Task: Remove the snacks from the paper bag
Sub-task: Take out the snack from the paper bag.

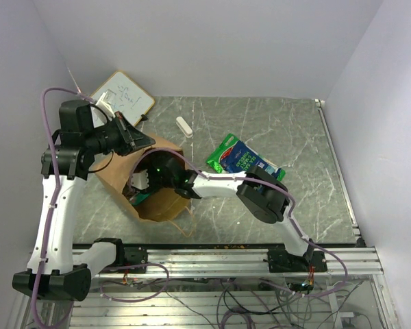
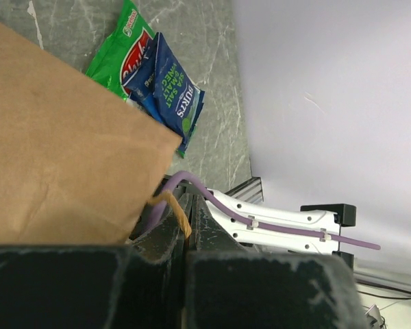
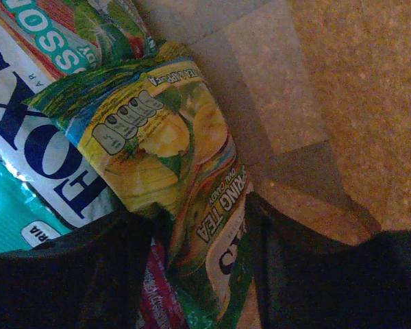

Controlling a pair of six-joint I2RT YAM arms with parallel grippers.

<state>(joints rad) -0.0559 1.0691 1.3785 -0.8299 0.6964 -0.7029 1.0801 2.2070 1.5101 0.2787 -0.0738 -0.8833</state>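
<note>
Snacks [image 3: 44, 140] lie inside the brown kraft paper bag [image 1: 163, 209]; left hand [image 1: 138, 139] pinches its handle to keep it open, while right hand [image 3: 195, 274] closes on a yellow-green foil packet [image 3: 164, 151].

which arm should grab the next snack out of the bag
Right. The right gripper is inside the paper bag, fingers either side of a yellow-green packet. The left gripper is clamped on the bag's handle, holding it up.

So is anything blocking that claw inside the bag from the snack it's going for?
Nothing visible. The yellow-green packet sits right between the fingers of the right gripper, with other packets beside it. The left gripper grips the paper bag by its handle, so the way out looks open.
</note>
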